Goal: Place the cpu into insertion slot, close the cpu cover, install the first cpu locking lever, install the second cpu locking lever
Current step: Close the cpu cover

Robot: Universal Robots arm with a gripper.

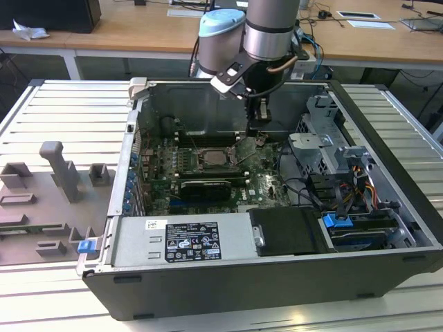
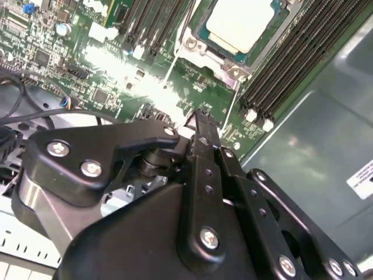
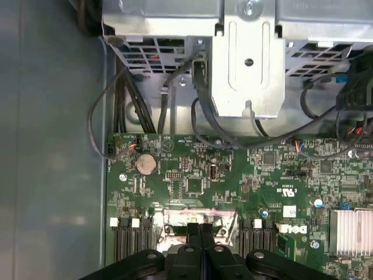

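My claw (image 2: 201,119) pinched together, empty, low beside the cpu (image 2: 239,23) — seated; risk, I judge: tips skid sideways, gouging the motherboard (image 2: 96,93).

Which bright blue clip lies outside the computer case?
The blue clip at the exterior view's left, by the grey fixtures; the other clip sits inside on the drive bay.

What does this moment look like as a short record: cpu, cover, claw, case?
cpu: pale top up, framed by the cover
cpu cover: appears down around the cpu
claw: shut, tips near the motherboard, beside the cpu
computer case: open, arm reaching down into it
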